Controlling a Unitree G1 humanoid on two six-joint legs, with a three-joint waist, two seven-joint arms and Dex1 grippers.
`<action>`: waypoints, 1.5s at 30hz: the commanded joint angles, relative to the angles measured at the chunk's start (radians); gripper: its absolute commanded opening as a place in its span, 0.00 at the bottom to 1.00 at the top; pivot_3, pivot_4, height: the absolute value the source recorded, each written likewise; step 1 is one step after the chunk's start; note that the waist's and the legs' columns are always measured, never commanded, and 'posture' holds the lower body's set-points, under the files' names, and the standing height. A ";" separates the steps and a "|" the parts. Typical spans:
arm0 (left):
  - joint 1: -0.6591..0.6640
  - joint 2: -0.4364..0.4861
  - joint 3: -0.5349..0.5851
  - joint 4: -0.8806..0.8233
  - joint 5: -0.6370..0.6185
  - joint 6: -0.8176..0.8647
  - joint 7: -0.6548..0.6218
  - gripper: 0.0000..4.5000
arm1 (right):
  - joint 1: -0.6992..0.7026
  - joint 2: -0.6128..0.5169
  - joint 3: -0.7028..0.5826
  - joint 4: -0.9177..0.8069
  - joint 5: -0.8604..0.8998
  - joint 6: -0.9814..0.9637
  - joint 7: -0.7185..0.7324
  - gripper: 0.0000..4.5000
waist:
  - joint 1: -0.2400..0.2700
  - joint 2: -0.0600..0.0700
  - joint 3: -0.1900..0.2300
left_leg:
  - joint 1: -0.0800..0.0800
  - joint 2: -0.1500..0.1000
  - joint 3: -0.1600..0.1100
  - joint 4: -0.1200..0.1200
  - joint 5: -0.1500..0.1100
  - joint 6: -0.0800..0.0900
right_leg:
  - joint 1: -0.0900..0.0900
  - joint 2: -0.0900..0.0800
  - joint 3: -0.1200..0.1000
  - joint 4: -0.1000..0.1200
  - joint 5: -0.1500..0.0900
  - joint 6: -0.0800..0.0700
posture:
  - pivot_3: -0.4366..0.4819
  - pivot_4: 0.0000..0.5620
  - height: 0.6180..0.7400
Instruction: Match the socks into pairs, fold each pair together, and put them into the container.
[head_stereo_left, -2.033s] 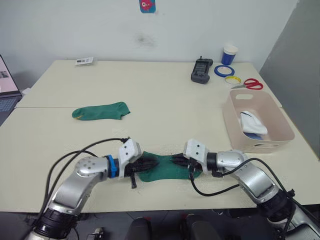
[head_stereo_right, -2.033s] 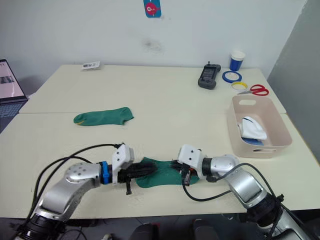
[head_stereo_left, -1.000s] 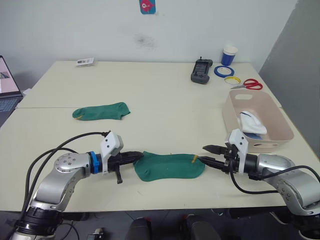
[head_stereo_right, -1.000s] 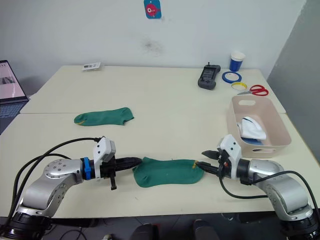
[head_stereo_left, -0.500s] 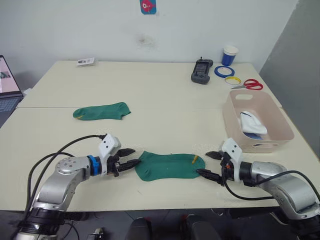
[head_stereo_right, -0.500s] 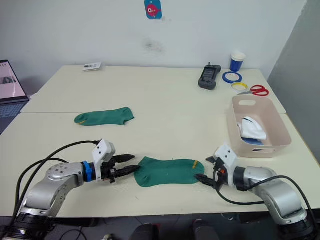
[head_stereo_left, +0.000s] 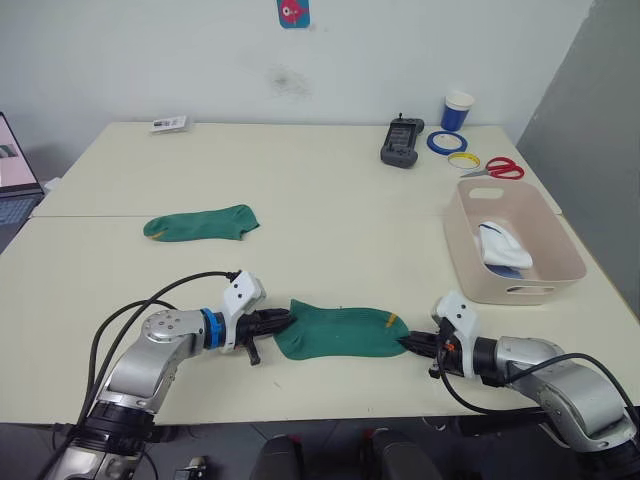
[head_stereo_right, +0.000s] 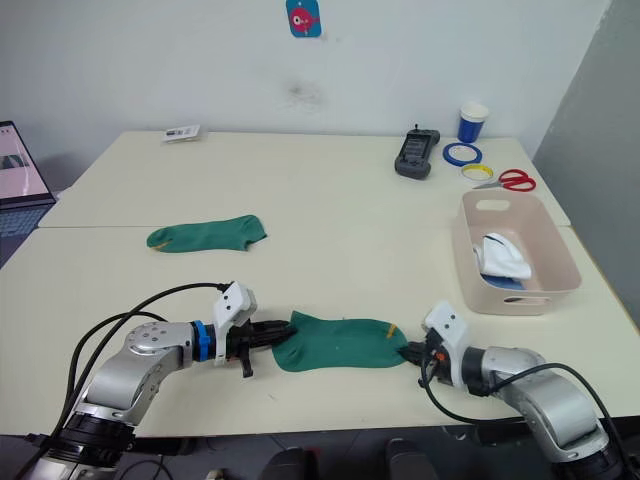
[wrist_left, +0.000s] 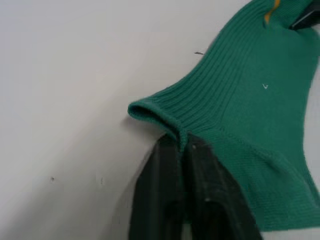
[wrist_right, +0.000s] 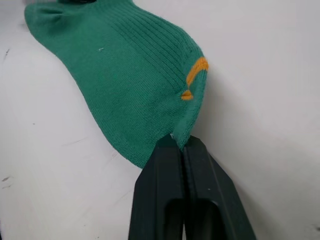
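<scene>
Near the table's (head_stereo_left: 330, 215) front edge, the left tool (head_stereo_left: 282, 320) and right tool (head_stereo_left: 410, 343) each pinch an end of a green sock (head_stereo_left: 340, 331).

The place looks like an office or lab room set up for testing. A plain white wall (head_stereo_left: 200, 60) carries one small sticker (head_stereo_left: 294, 11), with a grey partition (head_stereo_left: 590, 120) at the right. Two pale worktops (head_stereo_left: 300, 190) stand pushed together. At the far right corner lie office supplies: tape rolls (head_stereo_left: 440, 141), red scissors (head_stereo_left: 497, 167), a paper cup (head_stereo_left: 458, 108) and a black handheld device (head_stereo_left: 402, 140). A laptop (head_stereo_left: 14, 180) sits off the left edge.
</scene>
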 joint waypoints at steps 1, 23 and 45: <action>0.039 0.018 0.050 -0.066 -0.040 0.031 0.004 0.01 | -0.052 0.010 -0.028 0.012 -0.001 -0.011 -0.006 0.00 | 0.000 0.000 0.000 | 0.000 0.000 0.000 0.000 0.000 0.000 | 0.000 0.000 0.000 0.000 0.000 0.000 | 0.48 0.27 1.00; 0.456 -0.098 0.178 -0.619 -0.323 0.422 0.349 0.44 | -0.743 0.226 0.249 0.759 -0.273 -0.255 0.285 0.47 | 0.005 0.000 0.000 | -0.001 0.000 -0.002 0.000 0.000 0.000 | -0.001 -0.001 0.001 0.000 0.002 -0.003 | 0.48 0.27 1.00; -0.597 -0.168 -0.207 0.627 0.143 -0.177 -0.073 0.89 | -0.199 -0.055 0.372 0.147 -0.563 -0.896 0.327 0.99 | 0.000 0.002 0.000 | -0.009 0.000 0.001 0.014 -0.002 0.004 | -0.003 0.013 -0.001 -0.001 0.001 -0.001 | 0.48 0.27 1.00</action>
